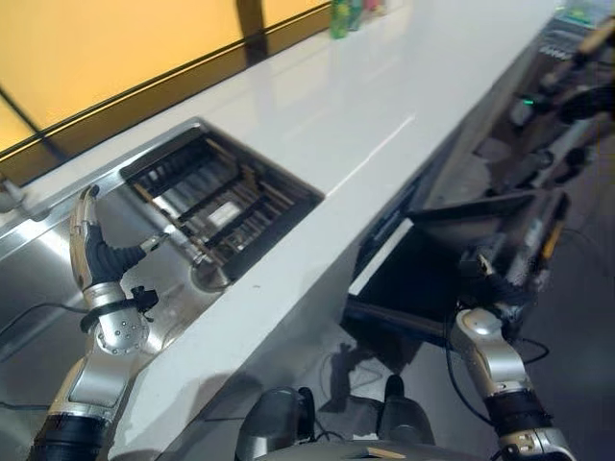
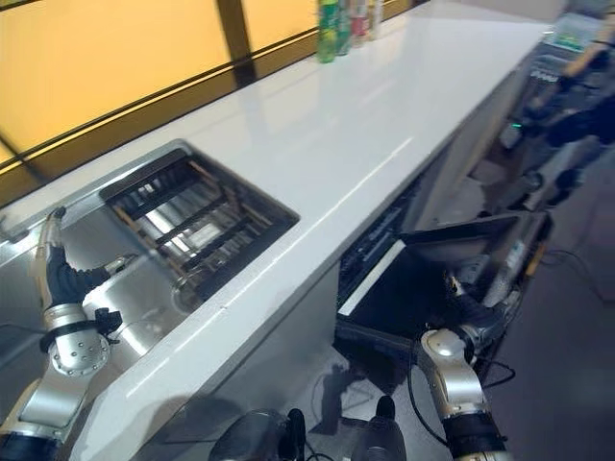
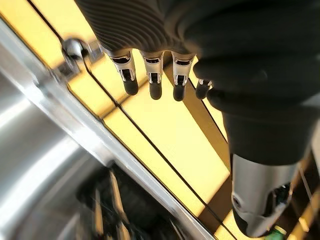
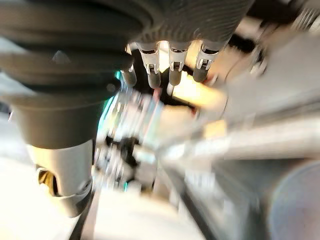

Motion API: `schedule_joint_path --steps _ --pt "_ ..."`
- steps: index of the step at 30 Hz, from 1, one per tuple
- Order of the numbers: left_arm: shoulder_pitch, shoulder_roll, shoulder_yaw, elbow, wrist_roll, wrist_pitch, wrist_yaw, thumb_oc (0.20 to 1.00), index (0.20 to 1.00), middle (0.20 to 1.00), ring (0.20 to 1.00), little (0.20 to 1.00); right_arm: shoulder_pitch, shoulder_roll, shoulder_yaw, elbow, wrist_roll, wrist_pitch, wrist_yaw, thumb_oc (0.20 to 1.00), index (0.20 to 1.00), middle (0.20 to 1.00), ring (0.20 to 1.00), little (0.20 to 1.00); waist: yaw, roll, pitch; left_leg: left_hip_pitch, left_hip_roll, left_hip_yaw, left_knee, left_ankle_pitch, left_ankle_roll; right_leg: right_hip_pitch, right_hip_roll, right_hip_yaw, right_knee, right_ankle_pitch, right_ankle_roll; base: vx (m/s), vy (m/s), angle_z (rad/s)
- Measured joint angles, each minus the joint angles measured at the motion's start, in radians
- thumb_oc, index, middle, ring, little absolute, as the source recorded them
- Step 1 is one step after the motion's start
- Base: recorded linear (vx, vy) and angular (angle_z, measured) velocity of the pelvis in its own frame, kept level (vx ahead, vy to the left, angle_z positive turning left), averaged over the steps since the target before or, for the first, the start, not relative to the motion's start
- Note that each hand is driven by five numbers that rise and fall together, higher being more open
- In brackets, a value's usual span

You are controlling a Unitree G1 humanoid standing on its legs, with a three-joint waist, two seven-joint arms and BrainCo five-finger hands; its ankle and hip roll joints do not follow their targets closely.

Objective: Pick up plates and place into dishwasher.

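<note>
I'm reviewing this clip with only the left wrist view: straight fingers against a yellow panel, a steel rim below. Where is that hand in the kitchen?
Observer: The left hand is raised over the steel sink, next to a dark slatted rack set into the counter.
Operator: And the other arm?
Observer: The right hand is down low beside the open dishwasher, under the counter's front edge. Its fingers look straight and nothing is in them.
Operator: Any plates in sight?
Observer: I can't make out any, in the rack or on the counter. Some bottles stand at the counter's far end.
</note>
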Motion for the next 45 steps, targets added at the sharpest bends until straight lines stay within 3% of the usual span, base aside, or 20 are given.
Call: schedule_joint_path --steps 1,2,7,10,12,15,20,22,26,31,34,38,41,43,45 --pt "0.007 -0.001 0.000 -0.013 0.000 0.000 -0.007 1.000 1.000 1.000 1.000 1.000 0.029 0.000 -0.018 0.000 0.000 -0.007 -0.010 1.000 1.000 1.000 1.000 1.000 -0.011 -0.002 -0.015 -0.012 -0.001 0.004 0.000 0.000 -0.003 -0.011 0.006 0.001 0.007 -0.035 0.010 0.02 0.043 -0.20" --pt "0.008 0.000 0.000 -0.017 0.000 0.000 -0.007 1.000 1.000 1.000 1.000 1.000 0.045 0.000 -0.037 -0.001 -0.001 -0.018 -0.008 1.000 1.000 1.000 1.000 1.000 -0.024 -0.007 -0.018 -0.011 -0.004 0.002 -0.002 0.001 -0.004 -0.013 0.006 0.003 -0.003 -0.030 0.033 0.01 0.070 -0.15" --pt "0.028 -0.004 -0.009 -0.018 0.000 0.000 -0.004 1.000 1.000 1.000 1.000 1.000 0.133 -0.016 -0.061 -0.029 0.000 -0.058 0.003 1.000 1.000 1.000 1.000 1.000 -0.088 0.035 -0.033 -0.009 -0.023 -0.005 -0.011 0.004 -0.008 -0.045 0.026 0.057 -0.004 -0.023 0.034 0.01 0.087 -0.41" --pt "0.055 -0.018 -0.008 -0.020 0.000 -0.005 0.003 1.000 1.000 1.000 1.000 1.000 0.210 -0.015 -0.069 -0.046 0.004 -0.085 0.016 1.000 1.000 1.000 1.000 1.000 -0.136 0.046 -0.025 0.008 -0.024 0.042 -0.036 0.005 -0.006 -0.061 0.018 0.077 -0.010 -0.010 0.038 0.01 0.119 -0.45" --pt "0.079 -0.036 -0.009 -0.019 0.000 -0.012 0.011 1.000 1.000 1.000 1.000 1.000 0.263 -0.016 -0.092 -0.046 0.032 -0.100 0.046 1.000 1.000 1.000 1.000 1.000 -0.168 0.062 -0.016 0.005 -0.028 0.067 -0.044 0.005 -0.003 -0.079 0.013 0.090 -0.009 -0.003 0.043 -0.02 0.152 -0.41" --pt "0.072 -0.067 -0.014 -0.021 0.000 -0.024 0.033 1.000 1.000 1.000 1.000 1.000 0.288 -0.013 -0.104 0.006 0.197 -0.174 0.172 1.000 1.000 1.000 1.000 1.000 -0.198 0.091 0.025 -0.013 -0.041 0.092 -0.041 0.009 0.001 -0.122 0.003 0.114 0.024 -0.004 0.045 -0.11 0.080 -0.24" --pt "0.000 -0.073 0.002 -0.036 0.001 -0.032 0.100 1.000 1.000 1.000 1.000 1.000 0.219 -0.005 -0.064 0.044 0.367 -0.304 0.399 1.000 1.000 1.000 1.000 1.000 -0.190 0.156 0.111 -0.131 -0.046 0.092 0.060 -0.009 0.006 -0.243 -0.017 0.116 0.132 -0.029 0.045 -0.12 -0.030 0.09" --pt "-0.031 -0.066 0.018 -0.058 0.002 -0.035 0.113 1.000 1.000 1.000 1.000 1.000 0.168 -0.009 -0.043 0.048 0.391 -0.341 0.447 1.000 1.000 1.000 1.000 1.000 -0.185 0.162 0.144 -0.189 -0.046 0.083 0.110 -0.022 0.013 -0.296 -0.020 0.115 0.181 -0.041 0.041 -0.14 -0.057 0.20" --pt "-0.094 -0.032 0.036 -0.117 0.049 -0.046 0.147 1.000 1.000 1.000 1.000 1.000 0.051 -0.024 -0.017 0.053 0.441 -0.422 0.518 1.000 1.000 1.000 1.000 1.000 -0.153 0.204 0.180 -0.332 -0.043 0.041 0.219 -0.034 0.010 -0.419 -0.020 0.110 0.284 -0.065 0.028 -0.03 -0.143 0.25" --pt "-0.137 0.061 0.054 -0.182 0.080 -0.036 0.172 1.000 1.000 1.000 1.000 1.000 -0.033 -0.025 0.018 0.069 0.488 -0.491 0.564 1.000 1.000 1.000 1.000 1.000 -0.105 0.211 0.190 -0.487 -0.041 0.000 0.365 -0.062 -0.018 -0.572 -0.022 0.107 0.463 -0.140 -0.004 0.02 -0.151 0.30" --pt "-0.156 0.116 0.063 -0.178 0.080 -0.008 0.175 1.000 1.000 1.000 1.000 1.000 -0.043 -0.033 0.036 0.077 0.487 -0.532 0.595 1.000 1.000 1.000 1.000 1.000 -0.107 0.217 0.190 -0.554 -0.040 -0.016 0.440 -0.081 -0.030 -0.638 -0.033 0.102 0.553 -0.177 -0.020 0.07 -0.119 0.20" --pt "-0.164 0.146 0.064 -0.180 0.079 0.008 0.187 1.000 1.000 1.000 1.000 1.000 -0.085 -0.038 0.039 0.076 0.494 -0.537 0.644 1.000 1.000 1.000 1.000 1.000 -0.101 0.245 0.177 -0.635 -0.042 -0.031 0.492 -0.084 -0.036 -0.714 -0.034 0.102 0.613 -0.187 -0.031 0.04 -0.067 0.08" --pt "-0.165 0.156 0.064 -0.175 0.076 0.004 0.197 1.000 1.000 1.000 1.000 1.000 -0.151 -0.061 0.044 0.079 0.534 -0.460 0.736 1.000 1.000 1.000 1.000 1.000 -0.090 0.261 0.170 -0.681 -0.045 -0.037 0.495 -0.087 -0.041 -0.766 -0.024 0.109 0.622 -0.188 -0.032 0.03 -0.009 -0.08" --pt "-0.168 0.166 0.064 -0.173 0.074 -0.002 0.194 1.000 1.000 1.000 1.000 1.000 -0.186 -0.084 0.052 0.086 0.545 -0.414 0.803 1.000 1.000 1.000 1.000 1.000 -0.078 0.262 0.169 -0.699 -0.040 -0.042 0.506 -0.087 -0.041 -0.776 -0.016 0.112 0.684 -0.234 -0.058 0.05 0.006 0.09" --pt "-0.167 0.155 0.061 -0.171 0.061 -0.009 0.191 1.000 1.000 1.000 1.000 1.000 -0.220 -0.118 0.067 0.089 0.543 -0.406 0.867 1.000 1.000 1.000 1.000 1.000 -0.080 0.260 0.171 -0.717 -0.054 -0.034 0.563 -0.113 -0.073 -0.791 -0.035 0.106 0.679 -0.236 -0.059 0.05 0.030 0.32"
